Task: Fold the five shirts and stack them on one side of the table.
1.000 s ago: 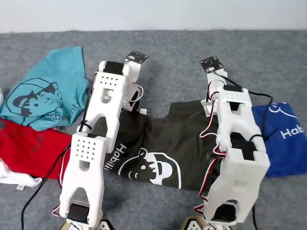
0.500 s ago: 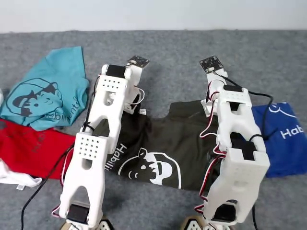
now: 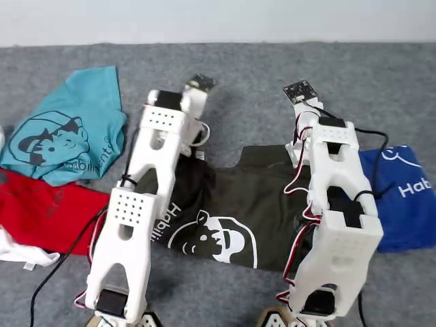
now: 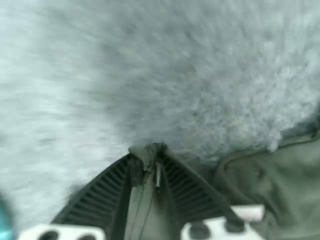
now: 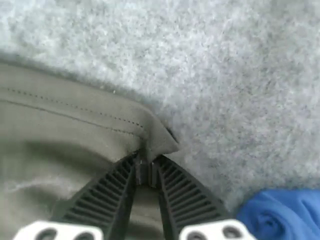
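the dark shirt (image 3: 262, 194) lies spread at the middle of the table (image 3: 259, 88), nearer its front edge. the left gripper (image 4: 146, 153) is pinched tight on the shirt's far edge, and the right gripper (image 5: 147, 163) is clamped on a hem corner. the cloth looks light, soft and limp and will likely sag between holds, so the far corners are the sensible grip.

L: left arm (image 3: 153, 157) stretched forward, wrist pitched down, left gripper (image 4: 146, 159) jaws pinched on dark shirt (image 3: 252, 197) | R: right arm (image 3: 334, 177) stretched forward, right gripper (image 5: 148, 167) jaws pinched on its hem
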{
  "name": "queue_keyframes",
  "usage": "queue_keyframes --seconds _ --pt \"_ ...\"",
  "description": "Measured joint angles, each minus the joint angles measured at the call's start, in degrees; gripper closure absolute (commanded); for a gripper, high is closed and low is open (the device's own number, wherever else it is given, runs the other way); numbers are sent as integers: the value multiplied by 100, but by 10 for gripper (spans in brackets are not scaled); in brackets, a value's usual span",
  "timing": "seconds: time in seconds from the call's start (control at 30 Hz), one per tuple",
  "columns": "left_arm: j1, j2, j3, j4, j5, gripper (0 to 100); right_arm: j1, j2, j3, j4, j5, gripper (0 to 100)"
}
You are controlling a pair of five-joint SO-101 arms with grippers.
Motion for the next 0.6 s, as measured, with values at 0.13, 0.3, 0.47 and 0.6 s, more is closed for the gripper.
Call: queue_keyframes --seconds 0.13,0.3,0.47,0.6 --pt "-299 -642 -26 0 0 989 0 -545 -237 422 -97 988" --pt "-818 -1336 158 0 0 989 -9 -1354 -536 967 -343 988" --pt "-1292 -2031 615 0 0 989 -26 -2426 -615 1371 -492 988" --pt "-1319 -2699 1187 0 0 989 -35 -3446 -615 1688 -527 988"
